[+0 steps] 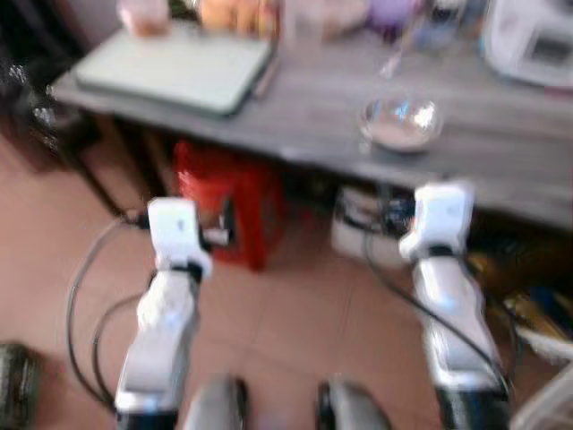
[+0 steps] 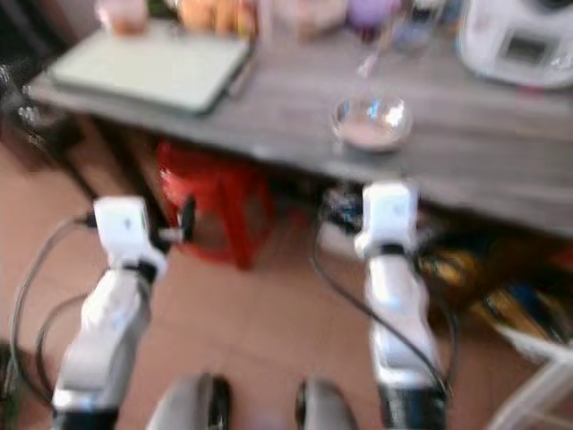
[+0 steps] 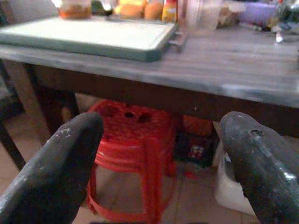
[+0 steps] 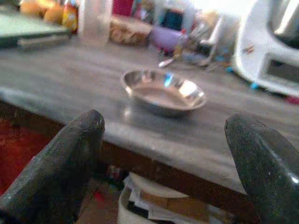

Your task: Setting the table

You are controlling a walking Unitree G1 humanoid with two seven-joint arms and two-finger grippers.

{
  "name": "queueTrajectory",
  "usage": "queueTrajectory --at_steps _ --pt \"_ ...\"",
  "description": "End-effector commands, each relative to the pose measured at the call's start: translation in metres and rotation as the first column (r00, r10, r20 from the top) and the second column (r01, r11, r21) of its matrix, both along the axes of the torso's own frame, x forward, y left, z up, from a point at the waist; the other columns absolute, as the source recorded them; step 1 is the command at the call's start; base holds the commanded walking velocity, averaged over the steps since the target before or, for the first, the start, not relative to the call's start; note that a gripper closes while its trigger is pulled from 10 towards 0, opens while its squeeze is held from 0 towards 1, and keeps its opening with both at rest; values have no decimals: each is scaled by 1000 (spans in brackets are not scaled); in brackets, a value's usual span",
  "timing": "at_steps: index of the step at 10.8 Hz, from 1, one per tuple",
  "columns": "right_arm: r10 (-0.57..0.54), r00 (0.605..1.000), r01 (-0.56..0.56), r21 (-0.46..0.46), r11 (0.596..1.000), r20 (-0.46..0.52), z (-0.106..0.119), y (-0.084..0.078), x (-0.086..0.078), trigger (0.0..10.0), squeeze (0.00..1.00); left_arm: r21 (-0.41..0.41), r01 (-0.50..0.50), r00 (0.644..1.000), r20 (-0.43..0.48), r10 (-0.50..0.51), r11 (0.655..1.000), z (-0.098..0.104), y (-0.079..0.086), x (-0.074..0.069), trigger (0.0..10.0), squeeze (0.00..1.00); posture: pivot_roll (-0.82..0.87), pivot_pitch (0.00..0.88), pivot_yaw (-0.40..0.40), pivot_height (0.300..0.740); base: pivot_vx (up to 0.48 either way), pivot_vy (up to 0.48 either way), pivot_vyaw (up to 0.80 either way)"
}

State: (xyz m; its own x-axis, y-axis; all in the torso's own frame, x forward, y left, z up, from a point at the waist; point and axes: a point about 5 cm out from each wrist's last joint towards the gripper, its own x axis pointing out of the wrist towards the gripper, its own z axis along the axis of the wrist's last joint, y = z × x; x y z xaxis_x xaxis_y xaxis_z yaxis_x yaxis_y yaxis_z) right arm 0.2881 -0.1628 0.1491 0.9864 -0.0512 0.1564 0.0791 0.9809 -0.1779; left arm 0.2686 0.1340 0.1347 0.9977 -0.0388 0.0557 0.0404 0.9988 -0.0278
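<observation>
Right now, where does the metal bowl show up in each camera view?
Left eye view: metal bowl right of centre, near the grey table's front edge.
Right eye view: bowl just right of centre.
Left wrist view: not in it.
Right wrist view: bowl centre, between the open fingers.
Shared landmark: the green tray.

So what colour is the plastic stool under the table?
Red; the plastic stool shows best in the left wrist view.

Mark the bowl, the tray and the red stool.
bowl (image 4: 163, 93), right wrist view, on its shiny inner base.
tray (image 1: 179, 67), left eye view, on its flat pale top.
red stool (image 3: 135, 140), left wrist view, on the front edge of its seat.
</observation>
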Motion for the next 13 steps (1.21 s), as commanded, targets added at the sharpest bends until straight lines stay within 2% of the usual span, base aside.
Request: queueTrajectory --at_steps 1,3,5,9,11,13 --pt "-17 1000 19 62 998 -21 -2 -7 -4 10000 0 -10 -3 1000 -18 3 1000 -2 1 -4 10000 0 -28 191 9 740 0 0 0" --pt "-33 998 37 63 997 -54 -10 -11 -17 10000 0 -12 13 999 -44 -14 1000 -8 -1 -13 10000 0 -33 203 10 740 0 0 0" --pt "-2 999 5 58 998 -48 -11 -8 -24 10000 0 -42 38 998 -43 -40 998 -7 -4 -11 10000 0 -41 212 7 740 0 0 0" --pt "32 999 -29 82 996 -41 -6 -6 -19 10000 0 -44 40 998 -42 -42 998 -4 -6 -9 10000 0 -38 229 2 740 0 0 -800" --pt "54 998 -51 74 996 -37 -6 -3 -18 10000 0 -42 37 998 -45 -39 998 -4 -5 -10 10000 0 -34 228 3 740 -281 0 0" --pt "16 998 -12 62 998 -60 -9 -8 -15 10000 0 -40 37 998 -46 -39 998 -4 -5 -9 10000 0 -34 228 3 740 -277 0 0"
